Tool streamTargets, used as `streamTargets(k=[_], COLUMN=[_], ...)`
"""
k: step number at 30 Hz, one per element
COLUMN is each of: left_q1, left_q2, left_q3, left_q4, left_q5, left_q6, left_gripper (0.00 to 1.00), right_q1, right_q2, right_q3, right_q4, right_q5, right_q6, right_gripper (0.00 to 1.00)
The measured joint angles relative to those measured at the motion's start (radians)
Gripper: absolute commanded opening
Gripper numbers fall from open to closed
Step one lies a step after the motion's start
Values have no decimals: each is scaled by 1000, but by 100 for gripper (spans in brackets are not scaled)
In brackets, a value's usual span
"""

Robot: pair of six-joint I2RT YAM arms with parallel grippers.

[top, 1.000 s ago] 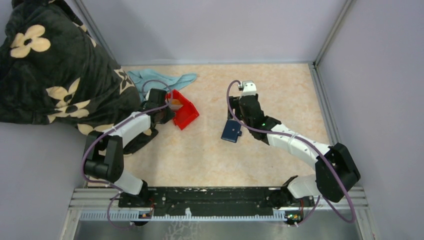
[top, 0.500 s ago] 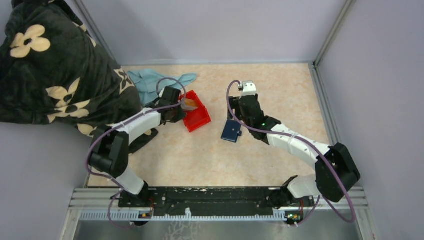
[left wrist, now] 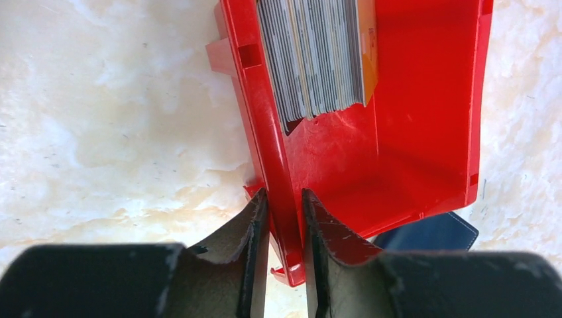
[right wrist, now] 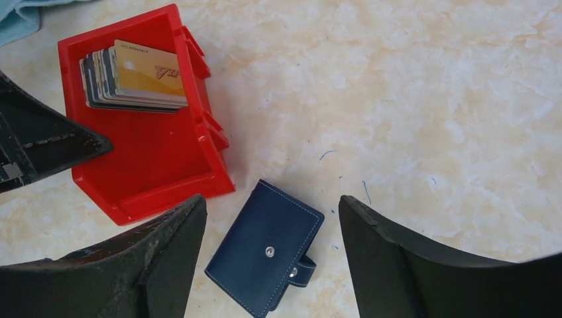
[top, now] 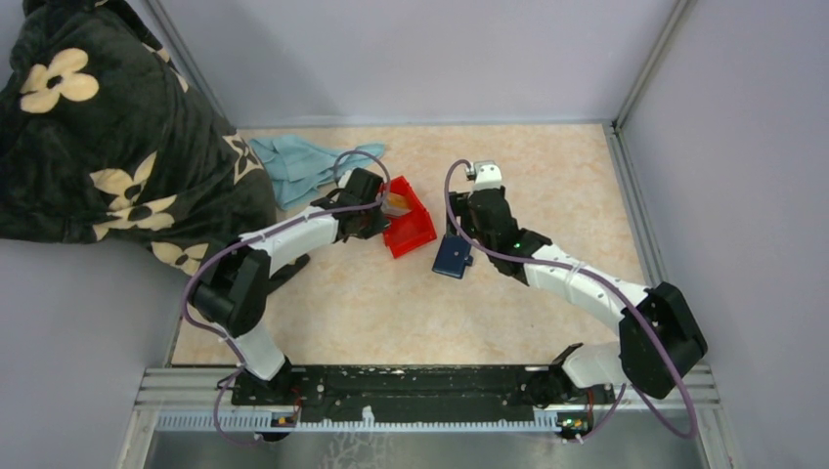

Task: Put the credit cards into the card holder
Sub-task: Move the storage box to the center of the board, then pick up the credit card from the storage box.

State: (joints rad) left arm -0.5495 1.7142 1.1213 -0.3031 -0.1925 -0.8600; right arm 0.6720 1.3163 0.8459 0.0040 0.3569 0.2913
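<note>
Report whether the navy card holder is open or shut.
Folded shut: the card holder lies flat, outer cover up, no inner slots showing; whether its tab is snapped, cannot tell.

The cards (right wrist: 142, 79) were stacked in the bin (top: 416, 231) at mid-worktop (top: 547, 176). The card holder (top: 453, 256) was laid just right of the bin, slightly nearer the front. A cloth (top: 303, 161) was spread behind the bin, to its left.

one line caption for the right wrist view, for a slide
Open right gripper hovers over the folded card holder, beside the red bin holding the stacked credit cards
</note>
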Motion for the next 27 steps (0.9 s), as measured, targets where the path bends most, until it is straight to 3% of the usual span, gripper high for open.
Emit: streamTargets(k=[8,17,21,22,23,27], left_q1=[-28,-40,-40,-40,-40,-40], left_q2=[20,-5,-109,-154,-197,-434], left_q3=[11,13,8,-2,-15,-179], left_q4=[-7,-21,-37,-35,-32,89], left_q5=[2,-16,-79,-103,-125,-202], left_q6=[-15,-12,-2,0,2,49], left_gripper=[56,70,81,95,99,99], right_q1=[0,0,0,0,0,0], right_q2=[-8,3,58,77,92,173], right_q3=[-8,13,101,132,155,269], right_q4=[-13,-21,-37,-38,-39,-45], right_q5=[-47,-122,-155,-167,-179,-236], right_q6=[-12,-66,-102,-110,-116,-132], right_gripper=[74,75,75,75,75,75])
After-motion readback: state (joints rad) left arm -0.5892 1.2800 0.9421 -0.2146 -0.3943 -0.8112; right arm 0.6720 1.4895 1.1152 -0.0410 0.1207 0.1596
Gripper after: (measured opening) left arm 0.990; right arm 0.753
